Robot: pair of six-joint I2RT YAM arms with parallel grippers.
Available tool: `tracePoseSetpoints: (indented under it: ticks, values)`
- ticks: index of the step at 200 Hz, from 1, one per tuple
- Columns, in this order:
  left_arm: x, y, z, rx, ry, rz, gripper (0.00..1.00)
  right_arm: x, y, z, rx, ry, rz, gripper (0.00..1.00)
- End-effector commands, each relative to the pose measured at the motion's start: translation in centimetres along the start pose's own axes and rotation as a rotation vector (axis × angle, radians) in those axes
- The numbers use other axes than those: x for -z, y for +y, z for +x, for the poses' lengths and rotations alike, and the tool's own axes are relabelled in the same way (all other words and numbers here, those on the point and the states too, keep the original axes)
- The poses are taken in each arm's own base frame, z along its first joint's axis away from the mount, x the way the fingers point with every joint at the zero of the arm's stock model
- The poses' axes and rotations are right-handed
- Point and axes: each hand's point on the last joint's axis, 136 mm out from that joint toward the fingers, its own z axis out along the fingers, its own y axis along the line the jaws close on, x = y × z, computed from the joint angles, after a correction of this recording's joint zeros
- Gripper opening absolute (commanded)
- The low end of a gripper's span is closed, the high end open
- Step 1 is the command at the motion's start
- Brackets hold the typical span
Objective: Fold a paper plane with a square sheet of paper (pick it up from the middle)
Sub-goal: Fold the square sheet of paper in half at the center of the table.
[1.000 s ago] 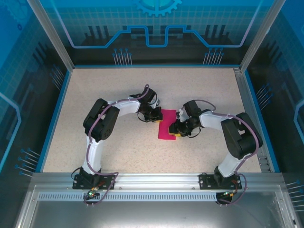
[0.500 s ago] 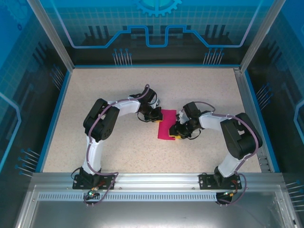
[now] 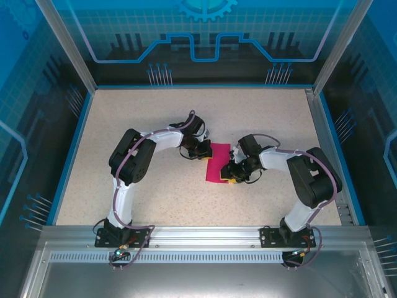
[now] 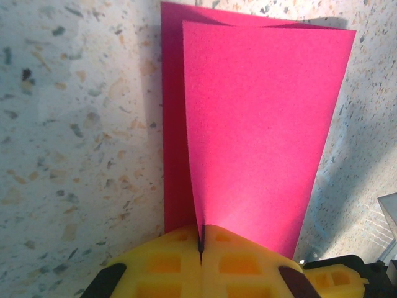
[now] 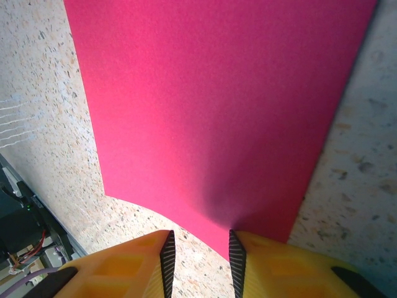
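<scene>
While L gripper (image 4: 200,239) clamps an edge of the square sheet of paper (image 4: 260,124), R gripper (image 5: 200,248) jaws stand apart at its corner.

The square sheet of paper (image 3: 218,162) is plain magenta-pink, darker where shadow falls on it. The bench (image 3: 155,118) is pale beige, speckled with grey, brown and black flecks. The left pincer (image 4: 200,239) and right pincer (image 5: 200,245) are yellow with black pads (image 5: 167,254). The arms (image 3: 133,155) are black and white, and the walls (image 3: 205,37) are blue with lighter circuit lines.
</scene>
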Motion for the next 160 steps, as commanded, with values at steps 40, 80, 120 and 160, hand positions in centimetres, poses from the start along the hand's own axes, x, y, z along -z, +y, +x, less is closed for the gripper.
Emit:
tracePoseSetpoints:
  ticks: [40, 80, 120, 160]
  values:
    - [-0.1, 1.7, 1.0, 0.059, 0.042, -0.056, 0.04, 3.1, 2.6, -0.9, 0.097, -0.096, 0.026, 0.36]
    - [1.3, -0.4, 0.3, 0.046, 0.022, -0.015, 0.06, 5.6, 4.7, -0.9, 0.214, -0.235, 0.005, 0.48]
    - [1.7, -1.5, 0.1, 0.043, 0.02, 0.023, 0.13, 6.3, 5.1, -0.5, 0.296, -0.301, 0.046, 0.54]
    - [2.3, -3.1, 0.4, 0.031, 0.036, 0.104, 0.28, 5.3, 4.2, -0.4, 0.288, -0.294, 0.086, 0.55]
